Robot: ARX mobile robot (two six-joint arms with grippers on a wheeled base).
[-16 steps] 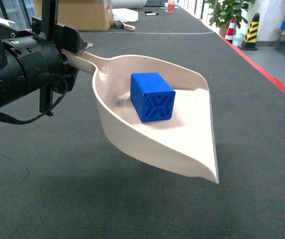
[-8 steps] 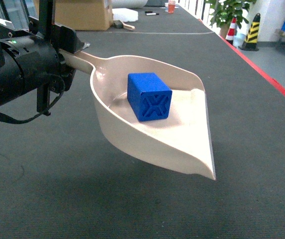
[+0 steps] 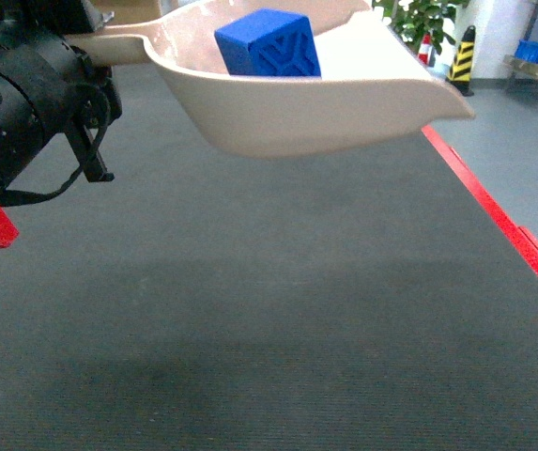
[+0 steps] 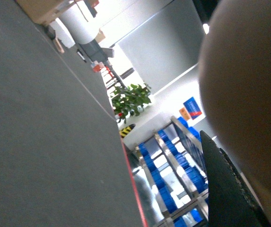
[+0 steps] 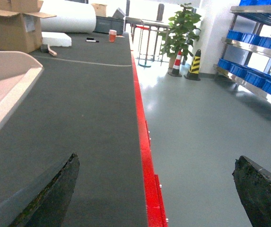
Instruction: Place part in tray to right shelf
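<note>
Head view: blue X-embossed part [image 3: 267, 43]

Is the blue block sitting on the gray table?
No, the blue block sits inside the cream scoop, which the left pincer holds by its handle, up above the gray table.
</note>
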